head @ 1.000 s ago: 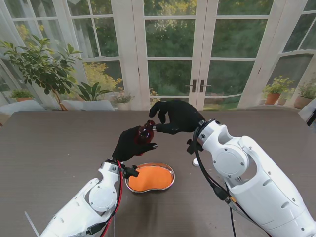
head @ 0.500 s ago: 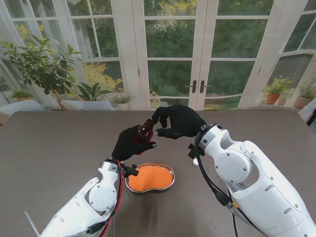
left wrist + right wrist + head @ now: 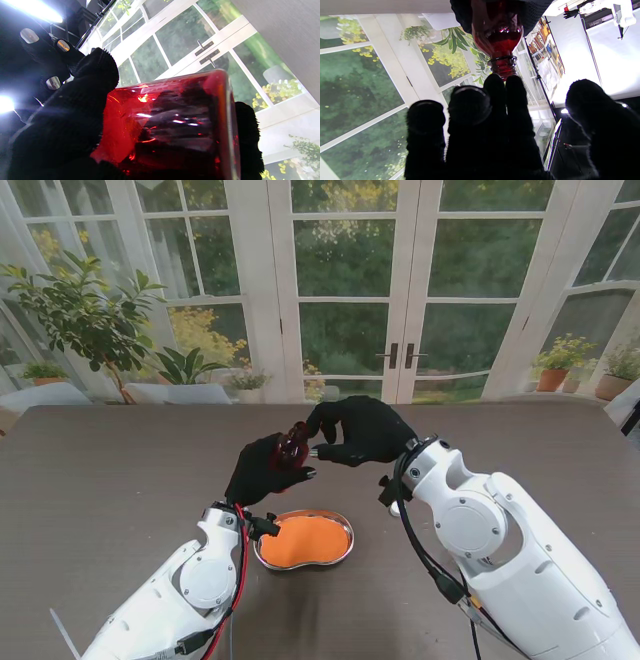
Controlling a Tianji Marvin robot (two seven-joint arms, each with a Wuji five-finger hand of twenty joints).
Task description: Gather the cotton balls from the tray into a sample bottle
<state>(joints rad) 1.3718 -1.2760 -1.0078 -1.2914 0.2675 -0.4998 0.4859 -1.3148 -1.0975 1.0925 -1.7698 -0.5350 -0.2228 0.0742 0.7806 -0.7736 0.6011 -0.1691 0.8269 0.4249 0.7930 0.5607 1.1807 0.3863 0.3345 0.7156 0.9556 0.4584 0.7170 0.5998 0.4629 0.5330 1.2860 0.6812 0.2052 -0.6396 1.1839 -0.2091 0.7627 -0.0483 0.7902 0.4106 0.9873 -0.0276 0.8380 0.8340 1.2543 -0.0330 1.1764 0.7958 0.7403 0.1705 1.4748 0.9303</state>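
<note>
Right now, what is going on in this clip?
The left robot hand holds a red bottle up off the table, tilted toward the right robot hand. The right hand's fingertips are at the bottle's neck; whether they carry a cotton ball cannot be seen. The metal tray sits on the table nearer to me, its inside orange, with no cotton balls visible in it.

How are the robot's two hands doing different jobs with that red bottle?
The left hand wraps around the body of the red bottle and holds it above the table; the right hand only brings fingertips to its neck. The left reaches from nearer me, the right from the right side. Both wear black gloves.
</note>
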